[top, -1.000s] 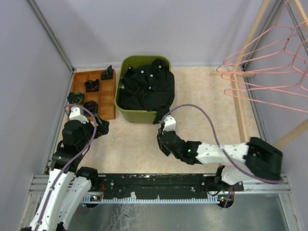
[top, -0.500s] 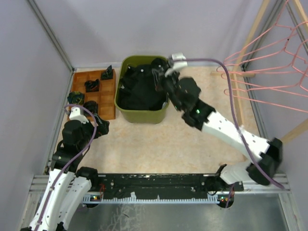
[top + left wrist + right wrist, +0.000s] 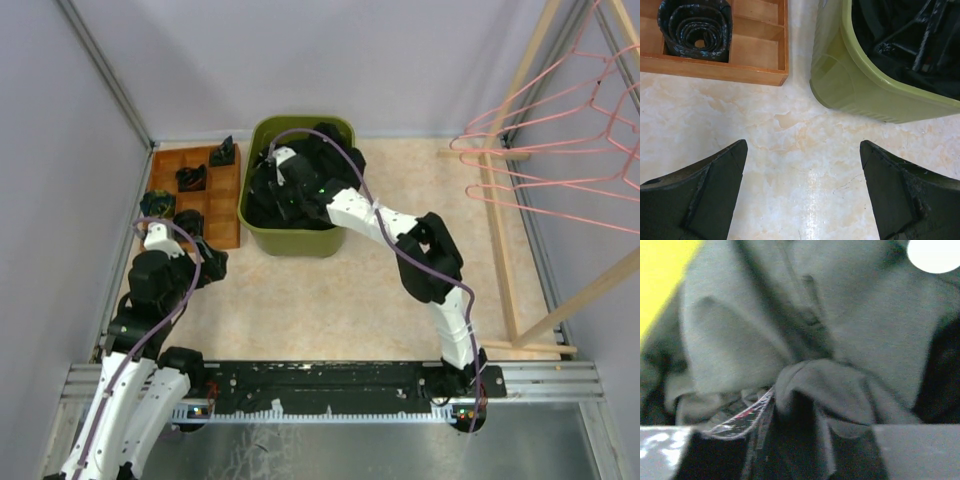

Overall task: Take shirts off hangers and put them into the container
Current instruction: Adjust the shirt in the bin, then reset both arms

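**Right arm now reaches into the tub, tucking the last cloth down**

A second ago the right arm lay low in front of the olive-green rectangular plastic tub (image 3: 290,243). Now it stretches over the rim, and the right gripper (image 3: 782,440) is buried in the heap of floppy black cloth shirts (image 3: 262,212). A fold is bunched between its fingers, but they have begun to let go. The flap that hung over the near rim no longer shows. The thin pink wire hangers (image 3: 560,130) hang bare, so the task looks nearly done. The left gripper (image 3: 802,145) hovers with fingers spread wide over the pale marbled tabletop (image 3: 790,130), beside the brown wooden compartment tray (image 3: 222,200).
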### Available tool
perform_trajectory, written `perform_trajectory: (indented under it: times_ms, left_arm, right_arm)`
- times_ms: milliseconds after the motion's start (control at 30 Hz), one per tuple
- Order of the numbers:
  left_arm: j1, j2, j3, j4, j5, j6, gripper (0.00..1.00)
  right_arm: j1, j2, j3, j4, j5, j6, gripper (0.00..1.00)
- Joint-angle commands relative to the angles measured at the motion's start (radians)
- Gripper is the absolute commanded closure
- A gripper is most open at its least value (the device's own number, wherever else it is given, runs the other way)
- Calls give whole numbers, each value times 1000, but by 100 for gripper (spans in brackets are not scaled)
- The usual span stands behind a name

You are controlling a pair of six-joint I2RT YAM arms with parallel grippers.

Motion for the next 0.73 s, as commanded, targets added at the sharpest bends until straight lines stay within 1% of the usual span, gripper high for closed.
perform_trajectory:
  times_ms: [0,67,100,167,233,267,333,367,433,500,600,700]
  left_arm:
    - [3,17,-6,41,29,13,1]
    - [3,38,12,41,25,-5,1]
    - [3,49,25,42,21,-14,1]
    - [3,81,74,27,4,-41,1]
    - [3,114,131,13,-25,-46,1]
    - [3,131,161,5,-32,-32,1]
    - [3,158,224,-15,-55,0,1]
    - [3,167,255,-26,-76,11,1]
    - [3,176,310,-46,-117,23,1]
    - [3,184,366,-57,-150,31,1]
    - [3,205,457,-74,-162,57,1]
    - [3,215,505,-88,-180,76,1]
  right_arm:
    - [-2,-166,202,-164,-62,-81,54]
    - [-2,-208,299,-219,-97,-117,41]
    - [-2,-227,339,-242,-100,-131,36]
    - [-2,-269,379,-271,-97,-162,26]
    - [-2,-336,341,-261,-79,-192,16]
    - [-1,-376,303,-243,-55,-202,13]
    - [-2,-464,185,-188,20,-204,6]
    - [-1,-535,127,-158,45,-203,2]
    - [-2,-644,-12,-94,64,-196,1]
    - [-2,-754,-136,-44,37,-181,1]
    - [-2,-911,-319,23,-7,-129,1]
    - [-1,-1010,-443,72,-17,-72,1]
